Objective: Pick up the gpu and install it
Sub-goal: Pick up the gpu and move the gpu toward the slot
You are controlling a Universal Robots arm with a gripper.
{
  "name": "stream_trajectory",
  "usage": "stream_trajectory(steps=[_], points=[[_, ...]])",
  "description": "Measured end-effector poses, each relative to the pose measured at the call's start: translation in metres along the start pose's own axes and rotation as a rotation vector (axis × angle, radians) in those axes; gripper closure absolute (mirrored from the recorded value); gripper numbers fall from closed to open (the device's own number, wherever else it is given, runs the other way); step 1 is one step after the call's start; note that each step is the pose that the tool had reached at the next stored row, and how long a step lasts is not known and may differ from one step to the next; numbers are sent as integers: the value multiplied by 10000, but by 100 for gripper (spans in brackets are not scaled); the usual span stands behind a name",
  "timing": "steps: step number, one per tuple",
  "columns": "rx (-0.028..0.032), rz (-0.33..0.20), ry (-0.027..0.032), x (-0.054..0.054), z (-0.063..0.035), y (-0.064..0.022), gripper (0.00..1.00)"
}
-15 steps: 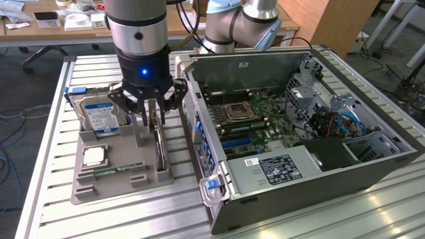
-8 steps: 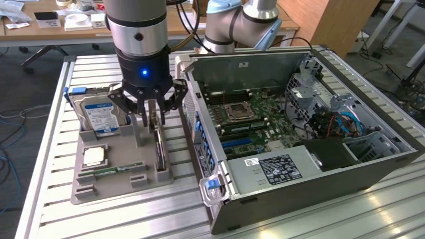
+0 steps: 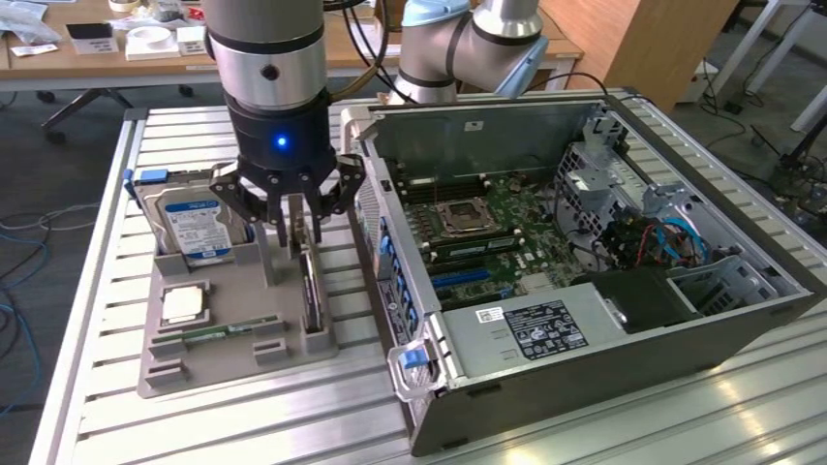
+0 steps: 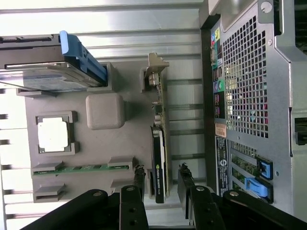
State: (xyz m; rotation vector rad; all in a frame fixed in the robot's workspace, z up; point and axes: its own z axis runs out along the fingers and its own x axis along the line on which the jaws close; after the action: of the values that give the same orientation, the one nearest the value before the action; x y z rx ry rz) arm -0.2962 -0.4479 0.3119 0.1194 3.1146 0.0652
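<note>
gripper (image 3: 298, 232) open, fingers (image 4: 139, 179) set either side of gpu (image 4: 159, 158), contact not seen | gpu stood on edge in grey tray (image 3: 239, 295), exterior view's left-centre | long axis laid alongside computer case (image 3: 543, 387), bracket end toward hard drive (image 3: 194, 228) | judged light, stiff, fragile; best pinched across flat faces

Hard drive (image 3: 194, 228), CPU chip (image 3: 185, 305), RAM stick (image 3: 213, 332) in grey holder (image 3: 220, 371)

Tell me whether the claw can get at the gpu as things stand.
Probably yes. The claw is open, a finger on each side of the gpu standing on edge in the grey holder. Nothing lies between them, and the hard drive stands apart.
</note>
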Motion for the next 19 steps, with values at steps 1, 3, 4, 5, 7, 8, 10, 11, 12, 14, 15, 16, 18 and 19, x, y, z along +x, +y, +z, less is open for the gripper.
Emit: stream_trajectory(steps=[1,3,4,5,7,8,10,11,12,14,15,16,18,19], points=[[2,0,1,0,8,-1,58],[2,0,1,1,30,-1,58],[2,0,1,1,40,-2,58],[3,0,2,1,48,-2,58],[3,0,2,2,65,-3,58],[3,0,2,2,75,-3,58],[3,0,2,2,96,-4,58],[3,0,2,3,106,-5,58],[3,0,2,3,114,-5,58],[5,0,4,3,117,-5,58],[5,0,4,3,117,-5,58],[4,0,3,3,118,-5,58],[3,0,2,3,119,-5,58],[3,0,2,3,119,-5,58]])
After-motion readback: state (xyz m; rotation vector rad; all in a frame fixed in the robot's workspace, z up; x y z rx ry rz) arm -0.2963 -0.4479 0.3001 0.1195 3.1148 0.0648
